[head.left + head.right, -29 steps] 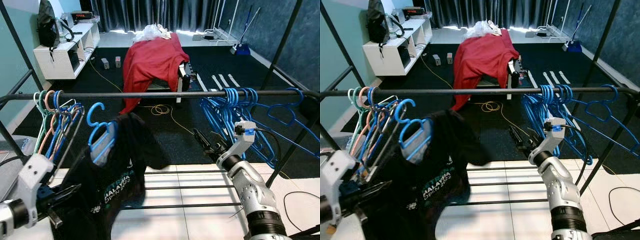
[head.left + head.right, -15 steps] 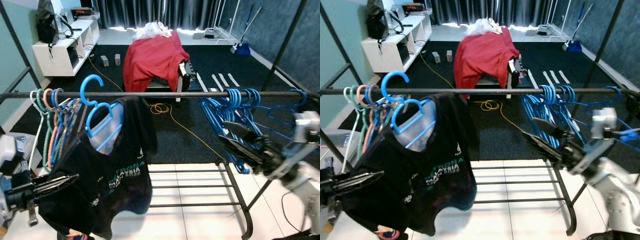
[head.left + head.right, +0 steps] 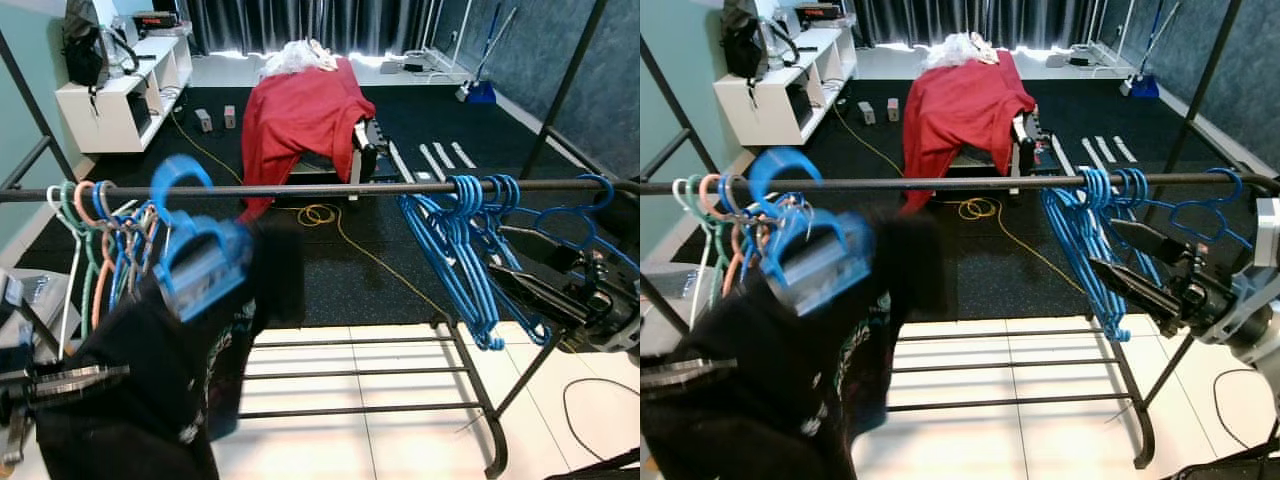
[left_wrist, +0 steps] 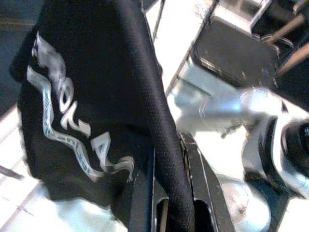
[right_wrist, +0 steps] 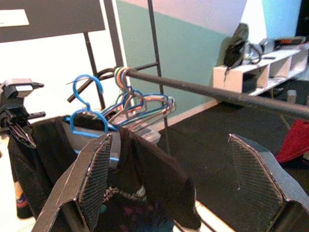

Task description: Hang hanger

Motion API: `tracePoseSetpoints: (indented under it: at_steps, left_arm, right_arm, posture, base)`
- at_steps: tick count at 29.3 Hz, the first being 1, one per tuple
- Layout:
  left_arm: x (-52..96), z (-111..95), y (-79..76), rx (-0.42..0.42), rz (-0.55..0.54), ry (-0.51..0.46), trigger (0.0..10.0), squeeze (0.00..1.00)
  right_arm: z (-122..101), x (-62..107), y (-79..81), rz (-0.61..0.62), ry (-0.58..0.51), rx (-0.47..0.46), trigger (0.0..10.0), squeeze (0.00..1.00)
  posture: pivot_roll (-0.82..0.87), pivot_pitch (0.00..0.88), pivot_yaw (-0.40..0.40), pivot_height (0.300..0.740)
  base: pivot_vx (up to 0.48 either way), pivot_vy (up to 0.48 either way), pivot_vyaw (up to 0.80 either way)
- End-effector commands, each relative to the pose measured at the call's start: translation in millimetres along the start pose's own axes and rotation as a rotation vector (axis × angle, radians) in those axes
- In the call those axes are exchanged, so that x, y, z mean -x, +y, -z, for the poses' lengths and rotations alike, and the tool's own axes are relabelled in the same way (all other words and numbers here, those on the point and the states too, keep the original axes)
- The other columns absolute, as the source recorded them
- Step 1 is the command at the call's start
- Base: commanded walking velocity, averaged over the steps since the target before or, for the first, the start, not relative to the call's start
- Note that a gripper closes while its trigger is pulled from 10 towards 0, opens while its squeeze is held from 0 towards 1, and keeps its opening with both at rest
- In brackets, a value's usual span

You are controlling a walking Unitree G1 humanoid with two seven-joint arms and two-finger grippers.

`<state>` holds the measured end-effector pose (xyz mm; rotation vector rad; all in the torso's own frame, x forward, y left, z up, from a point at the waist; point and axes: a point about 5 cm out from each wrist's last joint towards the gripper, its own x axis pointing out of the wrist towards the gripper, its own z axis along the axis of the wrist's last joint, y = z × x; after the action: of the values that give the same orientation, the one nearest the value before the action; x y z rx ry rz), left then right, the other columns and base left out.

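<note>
A blue hanger (image 3: 195, 255) carrying a black printed T-shirt (image 3: 130, 400) is blurred with motion by the black rail (image 3: 320, 188). Its hook (image 3: 178, 178) is level with the rail; I cannot tell whether it rests on it. My left gripper (image 3: 70, 378), low at the left, is shut on the shirt's fabric (image 4: 159, 121), which lies pinched between its fingers (image 4: 203, 188). My right gripper (image 3: 1105, 245) hangs open at the right, below the rail beside a bunch of blue hangers (image 3: 460, 240). The right wrist view looks along the rail at the shirt (image 5: 145, 174).
Several coloured hangers (image 3: 100, 230) crowd the rail's left end. The rack's lower bars (image 3: 350, 375) cross above white tiles. Beyond the rack a red cloth (image 3: 300, 110) covers furniture on dark carpet, with a white shelf (image 3: 110, 95) at the far left.
The hanger and shirt rose from below the rail until the hook reached rail height, and now swing blurred. My right gripper drew back to the right and opened wide.
</note>
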<state>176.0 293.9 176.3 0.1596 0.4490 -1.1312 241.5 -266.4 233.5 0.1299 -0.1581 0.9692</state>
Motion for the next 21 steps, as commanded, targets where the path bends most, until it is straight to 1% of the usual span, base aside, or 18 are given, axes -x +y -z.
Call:
tracePoseSetpoints:
  at_steps: [1,2,4,5,6,7,8,10,11,12,14,15,17,18,20,21]
  left_arm:
    - [-5.0,-6.5,-2.4,-0.033,0.016,0.002,10.0,0.0]
    - [-10.6,-8.6,-4.9,-0.03,0.034,-0.033,10.0,0.0]
    - [-10.6,-8.6,-4.9,-0.03,0.034,-0.033,10.0,0.0]
    - [-13.9,-15.8,-5.4,-0.035,0.051,-0.115,10.0,0.0]
    - [-13.9,-15.8,-5.4,-0.035,0.051,-0.115,10.0,0.0]
    - [-12.0,-24.3,-4.6,-0.043,0.057,-0.193,10.0,0.0]
    - [-12.0,-24.3,-4.6,-0.043,0.057,-0.193,10.0,0.0]
    - [-6.3,-46.5,-5.9,-0.088,0.101,-0.362,10.0,0.0]
    - [-6.3,-46.5,-5.9,-0.088,0.101,-0.362,10.0,0.0]
    - [-3.9,-55.0,-7.7,-0.111,0.131,-0.423,10.0,0.0]
    - [-3.9,-55.0,-7.7,-0.111,0.131,-0.423,10.0,0.0]
    - [-2.5,-59.5,-8.9,-0.124,0.15,-0.454,10.0,0.0]
    - [-6.3,-65.2,-13.0,-0.152,0.236,-0.477,10.0,0.0]
    - [-8.1,-66.9,-13.7,-0.16,0.263,-0.482,10.0,0.0]
    - [-8.1,-66.9,-13.7,-0.16,0.263,-0.482,10.0,0.0]
    - [-9.6,-68.5,-13.7,-0.166,0.282,-0.483,10.0,0.0]
  right_arm:
    - [6.3,-0.4,-0.9,0.009,0.043,-0.001,10.0,0.0]
    - [9.0,-1.1,-1.2,0.009,0.059,-0.005,10.0,0.0]
    - [9.0,-1.1,-1.2,0.009,0.059,-0.005,10.0,0.0]
    - [10.2,-1.0,-0.9,-0.001,0.075,-0.015,10.0,0.0]
    - [10.2,-1.0,-0.9,-0.001,0.075,-0.015,10.0,0.0]
    - [9.3,0.0,0.0,-0.012,0.075,-0.025,10.0,0.0]
    - [9.3,0.0,0.0,-0.012,0.075,-0.025,10.0,0.0]
    - [6.2,2.1,7.4,-0.077,0.076,-0.064,10.0,0.0]
    - [6.2,2.1,7.4,-0.077,0.076,-0.064,10.0,0.0]
    - [5.2,2.9,13.1,-0.127,0.08,-0.091,10.0,0.0]
    - [5.2,2.9,13.1,-0.127,0.08,-0.091,10.0,0.0]
    - [4.8,3.4,16.8,-0.16,0.084,-0.109,10.0,0.0]
    - [4.7,1.0,24.1,-0.241,0.112,-0.118,10.0,0.0]
    - [3.8,-0.4,24.1,-0.256,0.12,-0.111,10.0,0.0]
    - [3.8,-0.4,24.1,-0.256,0.12,-0.111,10.0,0.0]
    - [1.9,-1.4,21.5,-0.253,0.123,-0.096,10.0,0.0]
  posture:
    - [-0.07,0.018,-0.012,0.74]
    - [-0.07,0.019,-0.014,0.74]
    - [-0.07,0.019,-0.014,0.74]
    - [-0.08,0.019,-0.015,0.74]
    - [-0.08,0.019,-0.015,0.74]
    - [-0.08,0.019,-0.015,0.74]
    - [-0.08,0.019,-0.015,0.74]
    - [-0.08,0.019,-0.015,0.74]
    - [-0.08,0.019,-0.015,0.74]
    - [-0.08,0.02,-0.015,0.74]
    - [-0.08,0.02,-0.015,0.74]
    - [-0.08,0.02,-0.015,0.74]
    - [-0.08,0.02,-0.015,0.74]
    - [-0.08,0.018,-0.018,0.74]
    - [-0.08,0.018,-0.018,0.74]
    - [-0.08,0.019,-0.02,0.74]
  base:
    - [0.0,0.0,0.0]
    - [0.0,0.0,0.0]
    - [0.0,0.0,0.0]
    - [0.0,0.0,0.0]
    - [0.0,0.0,0.0]
    - [0.0,0.0,0.0]
    - [0.0,0.0,0.0]
    - [0.0,0.0,0.0]
    - [0.0,0.0,0.0]
    - [0.0,0.0,0.0]
    - [0.0,0.0,0.0]
    - [0.0,0.0,0.0]
    - [0.0,0.0,0.0]
    - [0.0,0.0,0.0]
    - [0.0,0.0,0.0]
    - [0.0,0.0,0.0]
